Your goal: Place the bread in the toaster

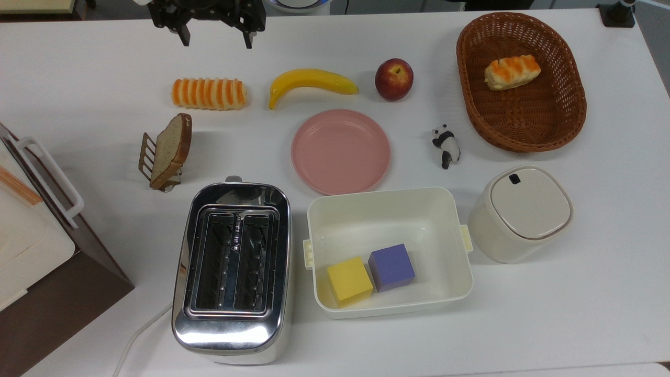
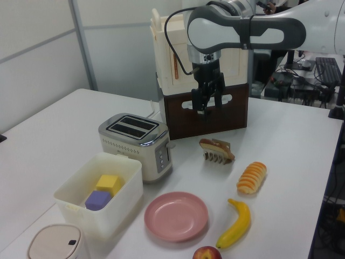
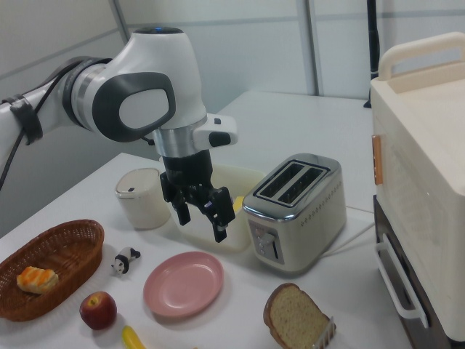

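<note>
The bread (image 1: 170,152) is a speckled brown slice leaning in a small wire rack (image 1: 146,153), just beyond the toaster in the top view. The toaster (image 1: 233,272) is shiny chrome, and its two slots face up with nothing in them. My gripper (image 1: 215,36) hangs open and holds nothing, at the top view's upper edge, past the ridged roll. In the left view the gripper (image 2: 204,109) is well above the bread (image 2: 215,144). In the right view the gripper (image 3: 201,224) hovers left of the toaster (image 3: 294,207), with the bread (image 3: 294,320) lower down.
A ridged roll (image 1: 209,93), banana (image 1: 311,82), apple (image 1: 393,79), pink plate (image 1: 340,151) and panda figure (image 1: 446,145) lie mid-table. A wicker basket (image 1: 523,141) holds a bun (image 1: 511,71). A white bin (image 1: 335,209) holds two cubes. A lidded pot (image 1: 523,212) and a big appliance (image 1: 31,235) flank them.
</note>
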`<action>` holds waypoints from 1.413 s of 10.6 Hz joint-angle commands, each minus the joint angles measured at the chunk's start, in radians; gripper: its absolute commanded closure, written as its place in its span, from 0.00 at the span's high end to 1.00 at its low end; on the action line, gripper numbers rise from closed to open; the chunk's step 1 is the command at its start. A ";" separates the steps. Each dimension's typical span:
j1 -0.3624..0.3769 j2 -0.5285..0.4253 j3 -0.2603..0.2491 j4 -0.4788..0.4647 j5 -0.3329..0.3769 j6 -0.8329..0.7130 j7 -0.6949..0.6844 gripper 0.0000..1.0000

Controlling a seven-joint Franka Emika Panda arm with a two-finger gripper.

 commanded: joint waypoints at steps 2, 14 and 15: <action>-0.005 -0.014 0.014 -0.023 -0.019 0.056 0.004 1.00; -0.013 0.159 -0.050 -0.174 -0.278 0.414 -0.050 1.00; -0.013 0.174 -0.050 -0.176 -0.288 0.418 -0.050 1.00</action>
